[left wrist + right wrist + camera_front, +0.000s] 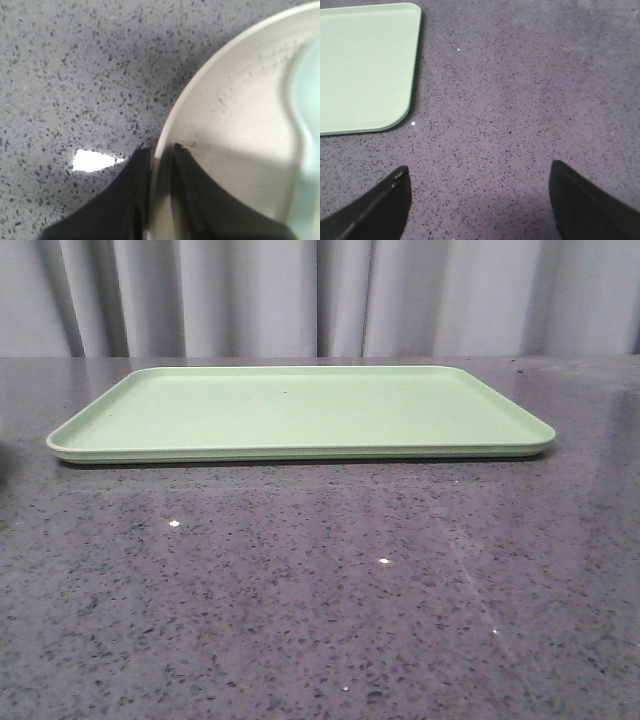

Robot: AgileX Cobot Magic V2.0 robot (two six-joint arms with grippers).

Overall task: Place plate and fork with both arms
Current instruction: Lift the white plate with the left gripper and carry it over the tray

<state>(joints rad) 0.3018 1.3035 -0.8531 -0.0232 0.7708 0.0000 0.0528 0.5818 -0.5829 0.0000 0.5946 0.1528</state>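
Plate gripped by left arm, right arm open over bare counter

Plate (240, 130) position: you find it clamped at its rim in the left gripper (161, 165). One dark finger (125, 200) sits against the outer wall and the other lies on the inner surface, with the cream rim pinched between them. The dish extends away from the fingertips across the wrist view. A pale greenish area shows at the far inner side of the dish; you cannot tell what it is. Beyond the outer finger you see only the speckled grey counter (75, 75), with one bright light reflection just beside that finger.

Right gripper (477, 200) state: its two dark fingers stand well apart with nothing between them, so you read it as spread wide and empty. It hangs over speckled counter. The rounded corner of the light-green tray (365, 65) lies ahead of the fingertips and off to one side, apart from both fingers.

Front view: the tray rests flat on the counter with nothing on it. You see neither arm here.

Fork: you cannot locate it in any view.
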